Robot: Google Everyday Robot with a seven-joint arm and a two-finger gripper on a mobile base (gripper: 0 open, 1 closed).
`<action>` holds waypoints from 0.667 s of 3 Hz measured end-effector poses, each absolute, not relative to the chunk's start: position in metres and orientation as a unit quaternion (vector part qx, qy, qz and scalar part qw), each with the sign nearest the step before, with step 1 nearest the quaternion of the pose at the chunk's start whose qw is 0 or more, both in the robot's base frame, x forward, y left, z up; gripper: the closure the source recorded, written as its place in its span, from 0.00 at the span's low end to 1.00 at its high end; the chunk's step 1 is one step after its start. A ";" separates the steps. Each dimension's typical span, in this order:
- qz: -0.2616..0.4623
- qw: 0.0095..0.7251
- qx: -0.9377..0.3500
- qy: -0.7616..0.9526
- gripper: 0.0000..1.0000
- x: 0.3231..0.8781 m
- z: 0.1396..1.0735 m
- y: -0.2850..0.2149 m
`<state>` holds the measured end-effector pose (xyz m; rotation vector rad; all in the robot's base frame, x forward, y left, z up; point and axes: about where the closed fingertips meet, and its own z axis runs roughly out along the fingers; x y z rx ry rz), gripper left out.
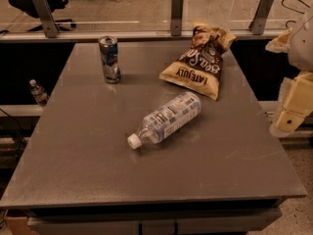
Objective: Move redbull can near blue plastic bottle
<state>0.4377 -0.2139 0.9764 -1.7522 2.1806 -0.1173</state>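
Observation:
The redbull can (pixel 109 59) stands upright at the back left of the grey table (pixel 73 170); it is silver with blue panels. The blue plastic bottle (pixel 167 119) lies on its side near the table's middle, with its white cap pointing to the front left. The can is well apart from the bottle, behind it and to its left. My gripper (pixel 289 120) hangs at the right edge of the view, beyond the table's right side, far from both the can and the bottle, and holds nothing that I can see.
A tan and brown chip bag (pixel 200 61) lies at the back right of the table, just behind the bottle. A railing with metal posts (pixel 176 12) runs behind the table. A tiny bottle (pixel 38 93) stands on a white ledge at the left.

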 end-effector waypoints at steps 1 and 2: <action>-0.041 0.170 -0.617 0.767 0.00 0.438 0.976 -0.214; -0.021 0.222 -0.598 0.770 0.00 0.463 0.981 -0.210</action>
